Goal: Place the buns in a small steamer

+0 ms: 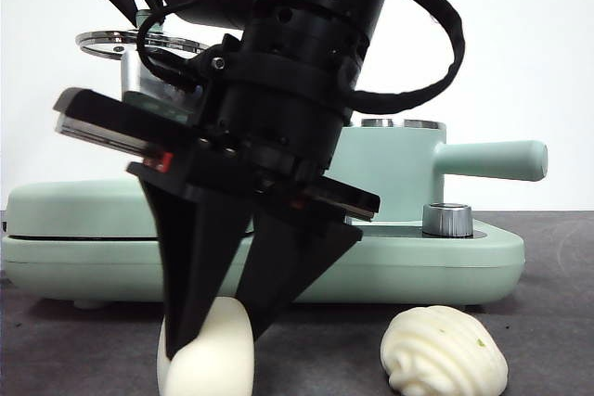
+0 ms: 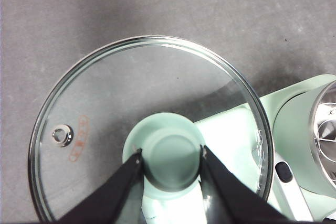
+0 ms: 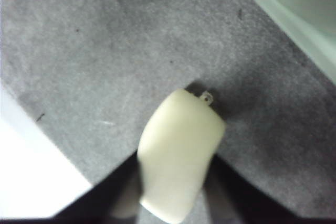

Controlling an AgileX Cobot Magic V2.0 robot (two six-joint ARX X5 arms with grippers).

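Nearest your camera: right gripper, black two-jaw, large and dark, descending from above onto the smooth cream-white rounded-rectangular bun. Its jaws pinch that bun from both sides; the bun sits low, at or just above the grey felt-like table mat, and you cannot tell whether it has lifted clear.

Landmark for all places below: mint-green flat appliance base with hinged cover, behind the gripped bun.
- Mint-green cylindrical small steamer, steel rim, long straight green side handle: standing on the landmark's right part, open-topped.
- Round glass lid with green knob: held above the landmark's left end. The left gripper clamps the knob between its jaws.
- Dome-shaped cream bun with swirled ridges: on the mat in front of the landmark's right part, well apart from the gripped bun.
- Chrome dial: on the landmark, below the handle.

Hazards for you, judged:
- Soft bun squashes or slips from the narrow jaw tips during the carry.
- Bun or arm strikes the steamer rim or handle if raised too little.
- Lid drifts into the right arm's path.
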